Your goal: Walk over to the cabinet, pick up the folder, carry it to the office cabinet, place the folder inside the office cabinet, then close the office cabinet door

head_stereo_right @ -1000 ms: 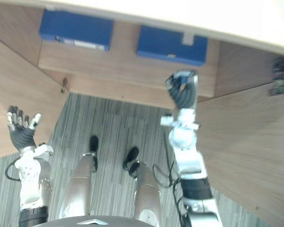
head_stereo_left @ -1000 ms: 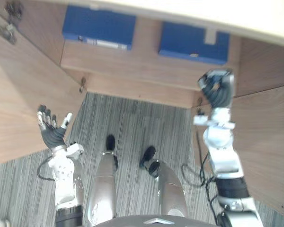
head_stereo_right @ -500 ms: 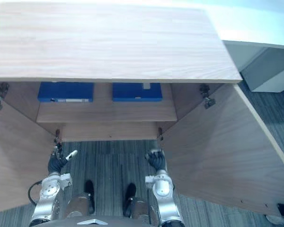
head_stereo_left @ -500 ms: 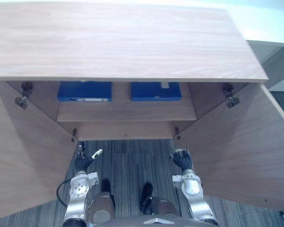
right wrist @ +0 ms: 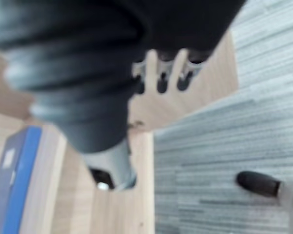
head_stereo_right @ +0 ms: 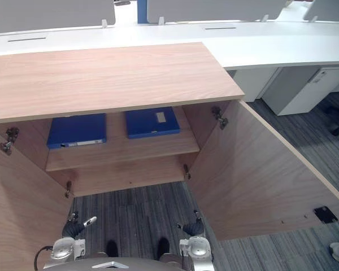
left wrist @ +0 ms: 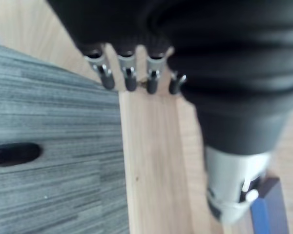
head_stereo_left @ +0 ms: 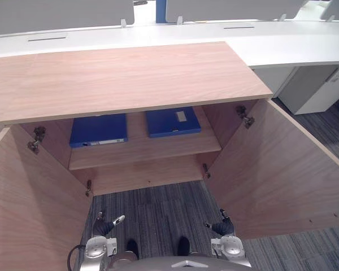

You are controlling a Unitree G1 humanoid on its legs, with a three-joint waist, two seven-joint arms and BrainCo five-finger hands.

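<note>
Two blue folders lie flat on the shelf of the open wooden cabinet [head_stereo_left: 118,79]: one with a white label along its front edge on the left and one with a white label [head_stereo_left: 172,122] on the right. Both hands hang low over the carpet in front of the cabinet, well short of the shelf and holding nothing. My left hand [head_stereo_left: 103,226] has straight fingers [left wrist: 129,78] and its thumb stuck out. My right hand [head_stereo_left: 222,227] also has its fingers [right wrist: 161,83] stretched out. An edge of a blue folder [right wrist: 17,180] shows past the right thumb.
The cabinet's left door [head_stereo_left: 28,209] and right door [head_stereo_left: 277,169] stand swung wide open on either side of me. A white desk [head_stereo_left: 282,48] runs behind the cabinet, with a grey pedestal [head_stereo_left: 316,90] under it at the right. Striped grey carpet lies between the doors.
The camera has swung up and back, so the cabinet top and desk have come into view. My right hand has uncurled from a fist, and both hands sit lower in the picture.
</note>
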